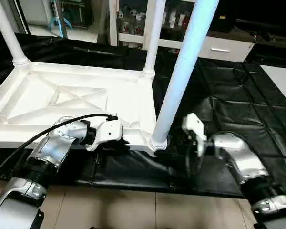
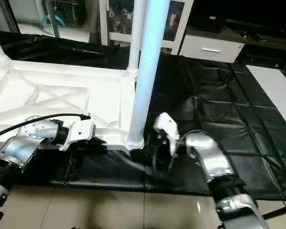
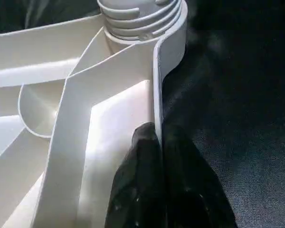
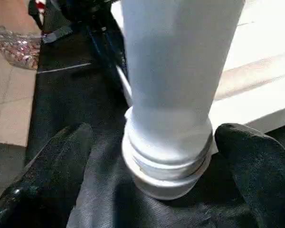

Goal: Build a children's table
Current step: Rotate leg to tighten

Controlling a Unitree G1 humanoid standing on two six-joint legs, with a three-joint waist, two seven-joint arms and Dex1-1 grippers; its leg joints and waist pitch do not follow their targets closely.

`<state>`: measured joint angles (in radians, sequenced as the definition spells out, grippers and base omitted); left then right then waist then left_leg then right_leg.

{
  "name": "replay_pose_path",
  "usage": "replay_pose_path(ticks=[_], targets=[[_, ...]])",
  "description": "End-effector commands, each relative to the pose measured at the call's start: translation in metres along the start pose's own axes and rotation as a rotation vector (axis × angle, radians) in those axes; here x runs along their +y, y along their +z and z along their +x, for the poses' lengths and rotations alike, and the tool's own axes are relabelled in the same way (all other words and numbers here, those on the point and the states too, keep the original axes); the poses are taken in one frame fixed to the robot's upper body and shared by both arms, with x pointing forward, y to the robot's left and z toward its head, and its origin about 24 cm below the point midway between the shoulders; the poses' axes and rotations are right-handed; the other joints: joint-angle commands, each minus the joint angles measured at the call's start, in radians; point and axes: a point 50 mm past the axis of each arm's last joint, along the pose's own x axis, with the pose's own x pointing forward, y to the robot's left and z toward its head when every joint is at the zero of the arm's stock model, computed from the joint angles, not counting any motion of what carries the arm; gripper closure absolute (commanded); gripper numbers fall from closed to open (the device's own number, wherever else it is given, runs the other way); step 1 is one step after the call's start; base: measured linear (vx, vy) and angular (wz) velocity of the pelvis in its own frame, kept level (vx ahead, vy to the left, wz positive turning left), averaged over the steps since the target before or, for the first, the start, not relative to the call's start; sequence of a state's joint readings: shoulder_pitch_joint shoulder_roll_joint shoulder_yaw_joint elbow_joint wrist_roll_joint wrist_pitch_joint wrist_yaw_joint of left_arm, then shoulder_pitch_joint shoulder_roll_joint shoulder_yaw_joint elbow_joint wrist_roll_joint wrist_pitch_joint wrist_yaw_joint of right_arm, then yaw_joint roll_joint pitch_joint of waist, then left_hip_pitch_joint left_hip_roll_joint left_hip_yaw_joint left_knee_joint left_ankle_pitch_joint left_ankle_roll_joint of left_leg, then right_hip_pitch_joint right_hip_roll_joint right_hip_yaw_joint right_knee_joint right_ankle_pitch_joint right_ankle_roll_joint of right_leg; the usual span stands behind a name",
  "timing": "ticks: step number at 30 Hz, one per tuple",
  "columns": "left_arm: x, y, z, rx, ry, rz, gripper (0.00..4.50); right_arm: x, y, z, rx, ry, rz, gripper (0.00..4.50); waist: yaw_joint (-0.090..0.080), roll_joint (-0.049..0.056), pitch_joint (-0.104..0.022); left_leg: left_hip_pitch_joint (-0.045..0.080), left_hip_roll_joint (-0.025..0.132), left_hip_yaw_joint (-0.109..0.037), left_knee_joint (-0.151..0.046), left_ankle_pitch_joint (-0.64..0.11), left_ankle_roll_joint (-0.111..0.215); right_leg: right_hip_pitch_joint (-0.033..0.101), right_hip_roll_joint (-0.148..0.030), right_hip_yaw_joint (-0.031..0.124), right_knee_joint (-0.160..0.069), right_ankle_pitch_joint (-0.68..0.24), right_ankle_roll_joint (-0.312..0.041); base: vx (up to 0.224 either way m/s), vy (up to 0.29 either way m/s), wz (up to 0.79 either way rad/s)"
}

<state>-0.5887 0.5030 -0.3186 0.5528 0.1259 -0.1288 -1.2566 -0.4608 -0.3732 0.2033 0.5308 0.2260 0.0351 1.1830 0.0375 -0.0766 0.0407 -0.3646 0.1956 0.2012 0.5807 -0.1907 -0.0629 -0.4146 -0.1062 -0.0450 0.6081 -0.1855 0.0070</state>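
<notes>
The children's table lies upside down on a black mat, its white tabletop [image 1: 62, 102] showing the ribbed underside. Legs stand in the far left corner [image 1: 9, 33] and the far right corner [image 1: 152, 38]. A third leg [image 1: 181, 76] stands slightly tilted in the near right corner socket [image 1: 157, 140]. My left gripper [image 3: 159, 135] is shut on the tabletop's near rim [image 3: 156, 85], just beside that socket. My right gripper [image 4: 166, 142] is open, with one finger [image 4: 61, 156] on each side of the third leg's base [image 4: 166, 161], not touching it.
The black mat [image 1: 229, 109] spreads far to the right of the tabletop. A white cabinet with glass doors [image 1: 133, 19] and a white drawer unit [image 1: 224, 47] stand behind. Tiled floor [image 1: 133, 210] lies in front, and a white panel [image 1: 281, 81] lies at the right edge.
</notes>
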Motion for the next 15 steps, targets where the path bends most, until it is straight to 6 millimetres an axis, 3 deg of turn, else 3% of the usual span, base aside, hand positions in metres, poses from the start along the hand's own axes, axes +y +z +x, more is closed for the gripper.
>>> replay_pose_path(ticks=[1, 3, 6, 7, 15], targets=[[-0.012, -0.010, 0.013, 0.064, -0.074, -0.025, 4.50, -0.001, 0.001, -0.007, -0.010, -0.011, -0.005, 0.02, 0.008, 0.025, -0.058, 0.016, 0.036, -0.011, -0.066, -0.195, 0.040, 0.051, -0.031, 0.030, -0.049, 0.004, -0.290, 0.000, 0.000, 0.00], [-0.011, -0.009, 0.014, 0.067, -0.082, -0.016, 4.50, -0.001, 0.001, -0.008, -0.014, -0.016, -0.002, 0.02, 0.010, 0.031, -0.058, 0.014, 0.035, -0.012, -0.065, -0.201, 0.040, 0.053, -0.032, 0.030, -0.048, -0.001, -0.293, 0.000, 0.000, 0.00], [-0.012, -0.006, 0.016, 0.068, -0.102, -0.006, 4.50, -0.001, 0.001, -0.006, -0.023, -0.017, 0.000, 0.02, 0.012, 0.031, -0.059, 0.014, 0.036, -0.012, -0.064, -0.206, 0.039, 0.053, -0.031, 0.030, -0.048, -0.005, -0.295, 0.000, 0.000, 0.00], [-0.012, -0.006, 0.016, 0.068, -0.107, -0.005, 4.50, -0.001, 0.001, -0.006, -0.026, -0.018, 0.002, 0.28, 0.013, 0.033, -0.060, 0.014, 0.036, -0.013, -0.064, -0.199, 0.041, 0.054, -0.031, 0.029, -0.046, 0.003, -0.297, 0.000, 0.000, 0.00], [-0.011, -0.004, 0.019, 0.072, -0.117, 0.001, 4.50, -0.004, 0.002, 0.004, -0.019, -0.010, 0.006, 0.82, 0.018, 0.035, -0.062, 0.016, 0.036, -0.011, -0.062, -0.184, 0.043, 0.054, -0.029, 0.028, -0.043, 0.027, -0.309, 0.000, 0.000, 0.00]])
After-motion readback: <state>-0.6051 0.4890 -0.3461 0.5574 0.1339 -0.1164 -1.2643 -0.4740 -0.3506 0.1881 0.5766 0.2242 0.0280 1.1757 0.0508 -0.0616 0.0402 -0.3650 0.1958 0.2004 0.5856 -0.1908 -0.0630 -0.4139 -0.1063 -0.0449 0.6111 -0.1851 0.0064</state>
